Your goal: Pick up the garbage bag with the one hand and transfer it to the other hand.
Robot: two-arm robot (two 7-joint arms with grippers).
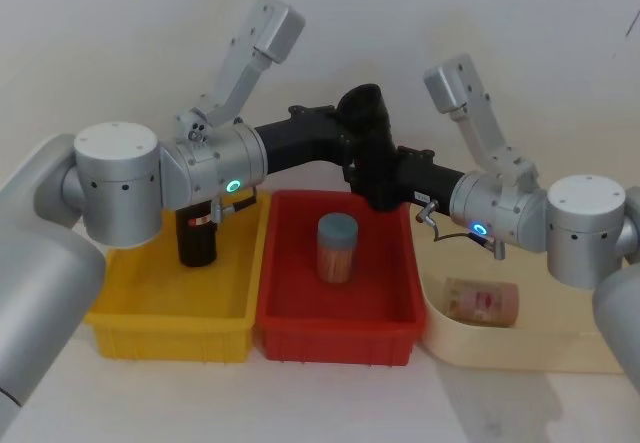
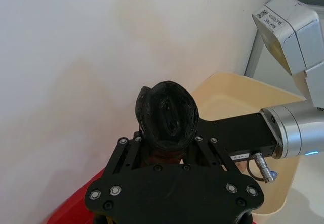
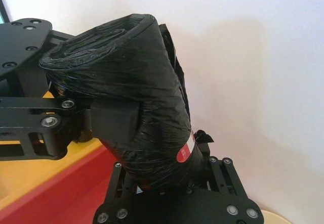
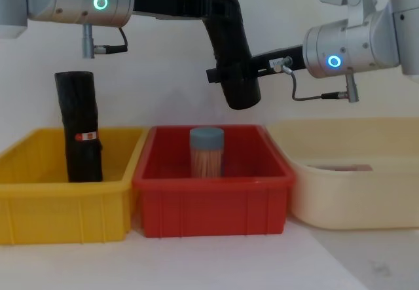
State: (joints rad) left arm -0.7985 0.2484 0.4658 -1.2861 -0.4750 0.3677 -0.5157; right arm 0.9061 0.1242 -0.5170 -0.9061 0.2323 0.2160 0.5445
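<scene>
The garbage bag (image 4: 230, 48) is a black roll held up in the air, in the upper middle of the chest view, above the back of the red bin (image 4: 211, 206). It leans a little, with its top toward the left of the frame. In the right wrist view a small red-and-white sticker (image 3: 186, 150) shows low on the roll.

Two claws are around it at once. The left gripper (image 4: 219, 5), on the arm with the green light, comes in from the upper left and is closed on the top part of the roll. The right gripper (image 4: 230, 72), on the arm with the blue light, comes in from the right and is closing on the lower part.

Inside the red bin stands a jar (image 4: 206, 152) with a grey-blue lid. In the lower left of the chest view is a yellow bin (image 4: 62, 208) with another black roll (image 4: 78, 126) standing in it. In the lower right is a cream tub (image 4: 357, 201) with a packet (image 1: 483, 301) lying in it.
</scene>
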